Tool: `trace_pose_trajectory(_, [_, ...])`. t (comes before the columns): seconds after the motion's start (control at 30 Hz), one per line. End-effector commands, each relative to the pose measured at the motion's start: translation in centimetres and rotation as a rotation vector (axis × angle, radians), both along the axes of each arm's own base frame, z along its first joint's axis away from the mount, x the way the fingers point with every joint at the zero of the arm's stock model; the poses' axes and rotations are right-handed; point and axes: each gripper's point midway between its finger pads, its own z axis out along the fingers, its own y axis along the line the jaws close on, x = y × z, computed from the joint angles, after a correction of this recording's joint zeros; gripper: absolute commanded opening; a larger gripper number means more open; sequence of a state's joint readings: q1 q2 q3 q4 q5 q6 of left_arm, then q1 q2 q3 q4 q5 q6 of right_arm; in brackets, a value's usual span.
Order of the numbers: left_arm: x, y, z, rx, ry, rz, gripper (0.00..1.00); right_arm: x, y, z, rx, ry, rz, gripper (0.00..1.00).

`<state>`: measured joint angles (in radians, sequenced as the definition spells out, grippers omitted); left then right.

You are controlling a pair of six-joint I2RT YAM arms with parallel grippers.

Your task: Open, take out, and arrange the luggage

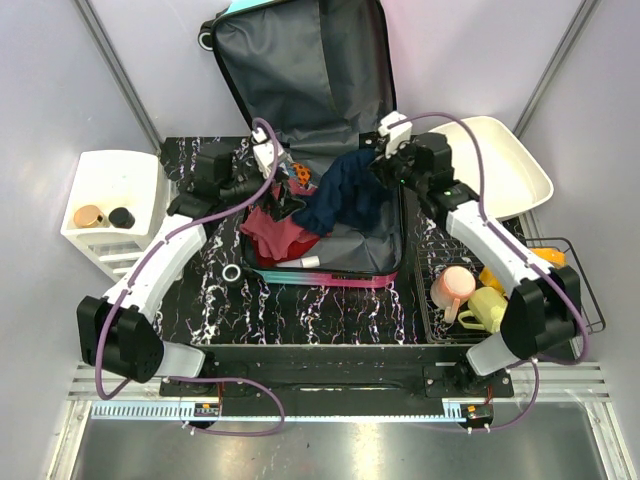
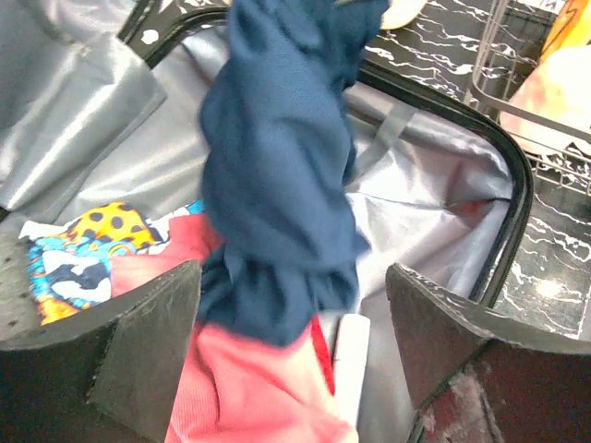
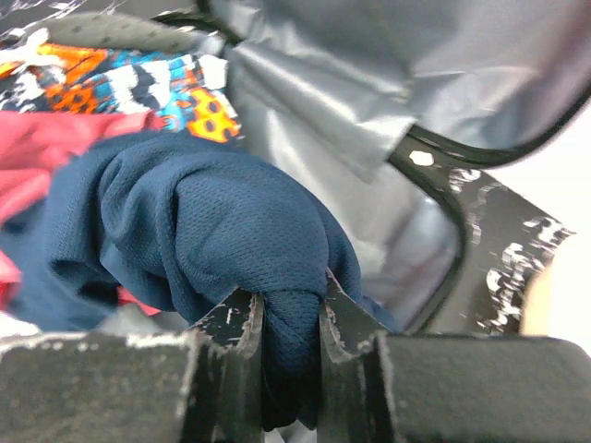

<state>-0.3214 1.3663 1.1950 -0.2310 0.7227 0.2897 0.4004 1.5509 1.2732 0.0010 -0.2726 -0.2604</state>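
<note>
The luggage (image 1: 295,70) lies open on the table, its grey-lined lid standing up at the back. My right gripper (image 3: 291,309) is shut on a navy blue mesh garment (image 3: 203,221), pinched between both fingers and lifted over the right half of the case (image 1: 345,195). The left gripper (image 2: 294,277) is open, its fingers spread either side of the hanging navy garment (image 2: 277,185) without clamping it. Under it lie a red garment (image 2: 249,388), a white tube (image 2: 351,355) and a bright patterned cloth (image 2: 83,245).
A white oval tub (image 1: 500,165) sits at the back right. A black wire basket (image 1: 560,290) at the right holds a pink cup (image 1: 455,285) and a yellow cup (image 1: 485,305). A white shelf unit (image 1: 105,200) stands at the left, with a small ring (image 1: 231,272) near the case.
</note>
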Motion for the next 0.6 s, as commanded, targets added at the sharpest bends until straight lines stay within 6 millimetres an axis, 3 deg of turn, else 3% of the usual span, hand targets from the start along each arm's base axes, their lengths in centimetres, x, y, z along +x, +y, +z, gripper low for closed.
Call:
trace_pose_trajectory(0.0, [0.4,1.4,5.8,-0.075,-0.076,0.054,0.86,0.3,-5.7,8.5,0.082,-0.161,-0.239,0.00])
trace_pose_trajectory(0.27, [-0.1,2.6,6.4,-0.083,-0.074,0.074,0.86,-0.1,-15.9,13.6,0.057,-0.300,-0.531,0.00])
trace_pose_trajectory(0.3, [0.0,2.7,6.4,-0.086,-0.070,0.075,0.86,0.1,-17.8,14.9,0.057,-0.329,-0.572,0.00])
trace_pose_trajectory(0.4, [-0.1,2.6,6.4,-0.096,-0.063,0.069,0.86,0.8,-20.6,17.5,0.040,-0.394,-0.618,0.00])
trace_pose_trajectory(0.47, [-0.1,2.4,6.4,-0.101,-0.058,0.064,0.86,2.0,-23.2,18.0,0.024,-0.404,-0.656,0.00])
trace_pose_trajectory(0.5, [0.0,2.4,6.4,-0.102,-0.057,0.065,0.86,2.3,-23.5,19.8,0.033,-0.438,-0.663,0.00])
trace_pose_trajectory(0.53, [0.0,2.4,6.4,-0.101,-0.055,0.065,0.86,3.3,-25.6,19.3,0.018,-0.428,-0.677,0.00])
trace_pose_trajectory(0.57, [-0.1,2.4,6.4,-0.101,-0.058,0.063,0.86,3.8,-26.1,19.7,0.012,-0.438,-0.677,0.00])
